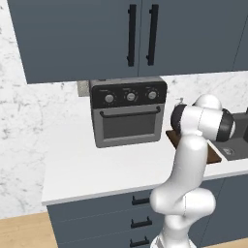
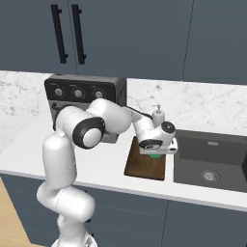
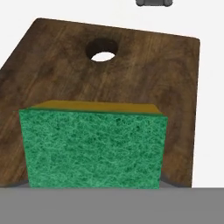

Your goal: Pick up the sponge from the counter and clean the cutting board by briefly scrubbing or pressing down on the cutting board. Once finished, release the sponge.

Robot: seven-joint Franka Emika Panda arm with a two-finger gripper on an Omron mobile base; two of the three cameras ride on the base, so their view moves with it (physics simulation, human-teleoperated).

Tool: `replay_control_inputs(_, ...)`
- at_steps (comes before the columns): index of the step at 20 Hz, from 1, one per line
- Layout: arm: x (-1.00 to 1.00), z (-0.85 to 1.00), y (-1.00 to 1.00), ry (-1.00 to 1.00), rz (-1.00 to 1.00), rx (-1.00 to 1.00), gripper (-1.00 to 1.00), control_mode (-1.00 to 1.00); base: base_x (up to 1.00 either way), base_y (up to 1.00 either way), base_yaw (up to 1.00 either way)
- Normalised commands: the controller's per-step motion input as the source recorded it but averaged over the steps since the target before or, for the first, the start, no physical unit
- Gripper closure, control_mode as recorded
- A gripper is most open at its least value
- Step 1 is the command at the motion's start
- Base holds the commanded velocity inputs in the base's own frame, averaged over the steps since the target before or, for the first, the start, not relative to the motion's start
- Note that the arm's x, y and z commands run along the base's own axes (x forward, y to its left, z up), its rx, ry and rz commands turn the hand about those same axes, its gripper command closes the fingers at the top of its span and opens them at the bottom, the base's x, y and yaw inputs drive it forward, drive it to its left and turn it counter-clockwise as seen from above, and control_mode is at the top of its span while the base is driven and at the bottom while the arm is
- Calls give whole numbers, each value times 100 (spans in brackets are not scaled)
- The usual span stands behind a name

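Small rectangular sponge, green scouring face with a yellow-tan layer, is seen close up in the hand view, sitting between the tool tips; it is judged to be gripped, though the fingertips themselves are hidden behind it. In the right base view the sponge shows as a green sliver under the hand, over the flat dark brown wooden cutting board.

Contact with the board cannot be confirmed; whether the sponge is pressed or just above it is not resolvable.

Risks, as judged:
- Board is thin and loose on the white countertop; a sideways scrub with too much downforce could slide it toward the dark grey sink basin just beside it.
- Sponge is soft; a shallow grip could let it twist or roll out mid-stroke.
- Release at height could bounce it off the board.
- The soap dispenser behind the hand could be clipped on retreat.
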Motion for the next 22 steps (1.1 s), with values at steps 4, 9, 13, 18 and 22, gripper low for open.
replay_control_inputs(4,-18,-100,34,-12,0,1,100,-100,0,0,0)
replay_control_inputs(9,-54,44,18,1,0,-2,100,-100,0,0,0)
replay_control_inputs(13,-81,55,57,26,4,-14,100,-100,0,0,0)
replay_control_inputs(18,-44,-21,91,21,8,-13,100,-100,0,0,0)
replay_control_inputs(22,49,-100,40,32,4,-1,100,-100,0,0,0)
